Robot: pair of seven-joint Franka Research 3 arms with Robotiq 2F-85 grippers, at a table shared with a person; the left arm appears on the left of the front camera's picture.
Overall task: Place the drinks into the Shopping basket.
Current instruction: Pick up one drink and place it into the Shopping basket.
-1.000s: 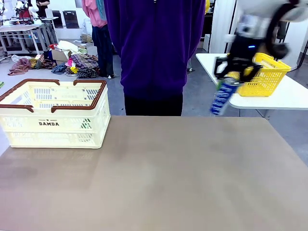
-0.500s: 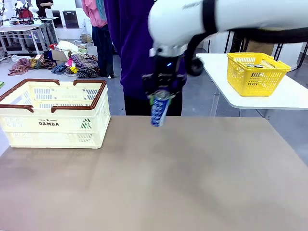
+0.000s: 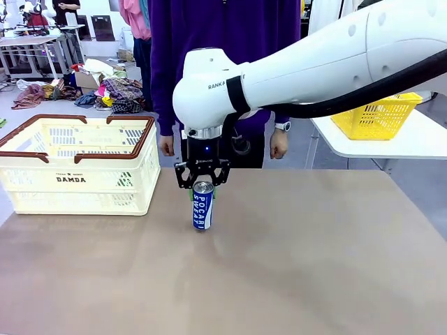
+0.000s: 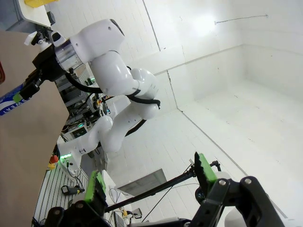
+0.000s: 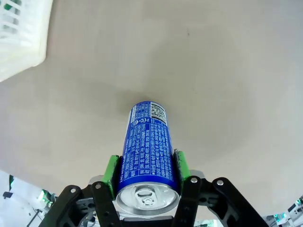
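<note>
My right tool (image 3: 202, 184) clenched on slim blue POCARI SWEAT can (image 3: 202, 211), upright near cream slotted plastic crate (image 3: 77, 183), my left tool (image 4: 149, 177) released

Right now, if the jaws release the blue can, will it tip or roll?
Likely tippy: the blue can is tall, slim, and held upright near its top by the right gripper. On its side it would probably roll across the smooth table. Its tab looks unopened, so probably full, heavyish.

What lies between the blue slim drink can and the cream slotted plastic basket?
In the front view, just bare brown tabletop lies between the blue can and the cream basket.
</note>
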